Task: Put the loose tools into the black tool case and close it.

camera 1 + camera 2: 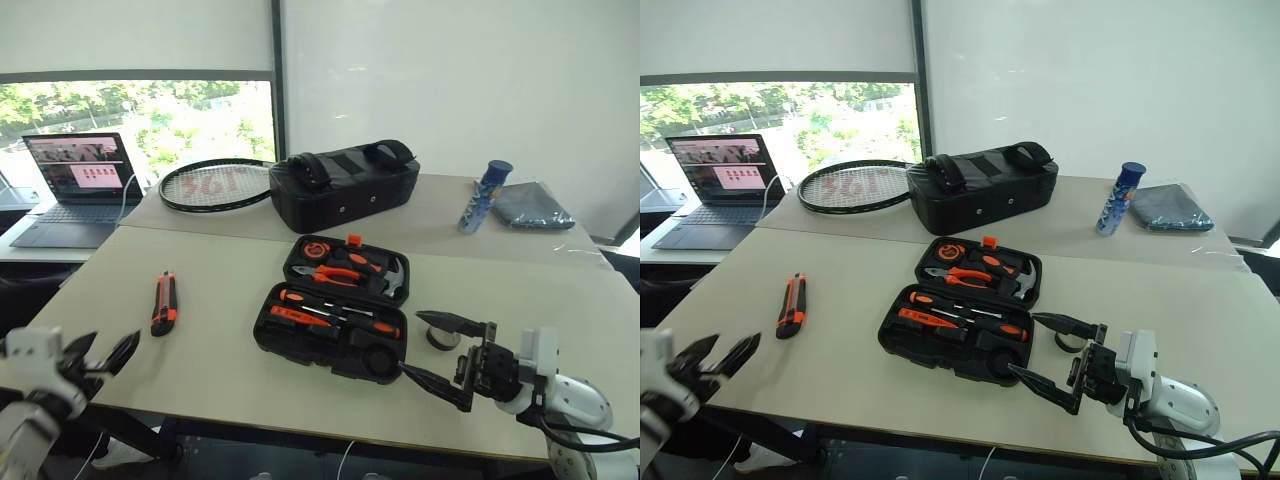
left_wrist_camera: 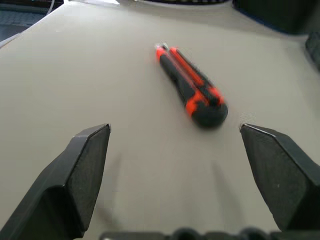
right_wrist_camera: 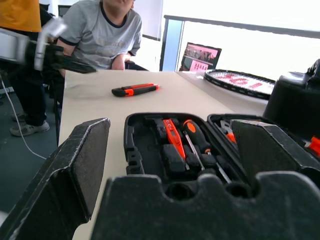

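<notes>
Reaching with my spread, empty left gripper (image 1: 100, 357) for the utility knife (image 1: 164, 303) lying alone at centre-left, well apart from the open tool case (image 1: 335, 320) at centre, I should straddle its orange-black body crosswise before closing.

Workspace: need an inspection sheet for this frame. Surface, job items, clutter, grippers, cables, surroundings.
Surface: beige table, a second table butted behind it.
Job's things: black tool case lies open, screwdrivers and pliers seated in its slots; utility knife lies loose to the case's left; small tape roll sits by the case's right side.
Clutter: racket, black bag, blue bottle, folded grey cloth.
Grippers: left gripper open, short of the knife; right gripper open, beside the case.
Cables: one at the laptop.
Surroundings: window, white wall, a seated person.
</notes>
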Robot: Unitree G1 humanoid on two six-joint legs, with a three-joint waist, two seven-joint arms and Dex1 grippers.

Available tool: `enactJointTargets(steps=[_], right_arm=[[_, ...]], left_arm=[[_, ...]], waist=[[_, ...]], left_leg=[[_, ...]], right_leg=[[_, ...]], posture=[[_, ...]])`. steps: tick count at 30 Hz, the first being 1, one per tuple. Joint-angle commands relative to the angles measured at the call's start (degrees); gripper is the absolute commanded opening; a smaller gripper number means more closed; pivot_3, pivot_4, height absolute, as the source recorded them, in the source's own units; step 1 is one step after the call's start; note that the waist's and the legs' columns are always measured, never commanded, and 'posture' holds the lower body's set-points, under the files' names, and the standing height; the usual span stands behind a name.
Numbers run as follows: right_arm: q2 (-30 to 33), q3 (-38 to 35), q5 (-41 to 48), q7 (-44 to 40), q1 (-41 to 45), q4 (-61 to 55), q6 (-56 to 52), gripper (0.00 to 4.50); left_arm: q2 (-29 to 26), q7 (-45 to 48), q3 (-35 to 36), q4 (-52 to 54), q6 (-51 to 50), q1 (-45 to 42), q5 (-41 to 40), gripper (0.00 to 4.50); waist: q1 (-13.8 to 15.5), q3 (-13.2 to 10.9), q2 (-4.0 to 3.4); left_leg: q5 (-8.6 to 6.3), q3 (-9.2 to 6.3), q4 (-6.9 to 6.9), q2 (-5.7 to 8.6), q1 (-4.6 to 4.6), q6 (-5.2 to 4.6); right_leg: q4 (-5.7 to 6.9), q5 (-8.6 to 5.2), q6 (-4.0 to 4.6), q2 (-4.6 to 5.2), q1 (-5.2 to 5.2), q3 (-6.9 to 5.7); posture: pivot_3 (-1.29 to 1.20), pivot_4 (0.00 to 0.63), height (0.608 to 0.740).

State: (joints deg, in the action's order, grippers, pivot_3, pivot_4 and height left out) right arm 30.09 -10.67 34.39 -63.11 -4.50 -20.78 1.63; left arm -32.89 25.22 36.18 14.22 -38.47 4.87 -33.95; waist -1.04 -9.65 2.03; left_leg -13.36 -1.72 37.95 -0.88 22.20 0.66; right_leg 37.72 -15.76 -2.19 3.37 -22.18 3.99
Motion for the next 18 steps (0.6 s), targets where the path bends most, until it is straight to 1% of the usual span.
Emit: enactJointTargets(steps=[1,3,6,9,14,17,18], right_arm=[[0.7,0.8,1.5,1.1,1.4,-2.4,-1.8,4.50],[0.9,1.5,1.6,1.5,2.0,-2.8,-2.5,4.50],[0.9,2.3,1.5,2.4,3.1,-3.3,-3.5,4.50],[0.7,2.8,1.4,3.1,3.9,-3.5,-3.8,4.50],[0.8,3.3,1.3,3.8,4.0,-3.8,-3.8,4.50],[0.7,3.5,1.1,4.0,3.9,-3.8,-3.6,4.50],[0.7,3.5,1.2,4.1,3.8,-3.8,-3.5,4.50]], left_arm=[[-0.4,-12.7,-2.2,-1.6,-12.2,-9.9,0.9,4.44],[-0.5,-16.7,-3.0,-4.0,-16.9,-15.3,1.6,4.44],[-1.2,-19.8,-5.7,-9.0,-23.1,-21.7,3.1,4.44],[-1.5,-19.1,-9.7,-14.9,-25.1,-27.4,4.7,4.44],[-3.2,-17.3,-15.5,-21.4,-29.1,-32.4,7.2,4.44],[-3.5,-16.7,-16.6,-23.5,-30.1,-33.5,8.4,4.44],[-3.6,-17.0,-16.4,-23.8,-30.3,-33.4,8.9,4.19]], waist=[[-0.4,0.0,-0.02],[-0.6,0.0,-0.01],[-1.0,0.0,0.00],[-1.0,0.0,0.00],[-0.8,0.0,-0.03],[-0.6,0.0,-0.15],[-0.5,0.0,-0.18]], left_leg=[[-0.01,-0.06,-0.02,-0.01,0.01,0.00],[-0.01,-0.29,-0.07,0.03,0.03,0.01],[-0.03,-0.37,-0.10,0.06,0.06,0.04],[-0.03,-0.40,-0.10,0.10,0.06,0.05],[-0.03,-0.40,-0.10,0.14,0.02,0.05],[-0.03,-0.38,-0.10,0.14,-0.02,0.05],[-0.03,-0.38,-0.10,0.14,-0.04,0.06]], right_leg=[[0.02,0.01,0.01,0.00,-0.05,0.02],[0.05,0.01,0.01,0.02,-0.10,0.02],[0.08,0.01,0.02,0.03,-0.15,0.01],[0.11,0.01,0.02,0.03,-0.15,0.00],[0.12,0.01,0.02,0.05,-0.12,-0.01],[0.14,0.01,0.02,0.05,-0.10,0.00],[0.15,0.01,0.02,0.05,-0.09,0.00]], posture=[[0.00,0.150,0.740],[0.00,0.150,0.740],[0.00,0.150,0.740],[0.00,0.150,0.740],[0.00,0.150,0.740],[0.00,0.150,0.740],[0.00,0.150,0.740]])
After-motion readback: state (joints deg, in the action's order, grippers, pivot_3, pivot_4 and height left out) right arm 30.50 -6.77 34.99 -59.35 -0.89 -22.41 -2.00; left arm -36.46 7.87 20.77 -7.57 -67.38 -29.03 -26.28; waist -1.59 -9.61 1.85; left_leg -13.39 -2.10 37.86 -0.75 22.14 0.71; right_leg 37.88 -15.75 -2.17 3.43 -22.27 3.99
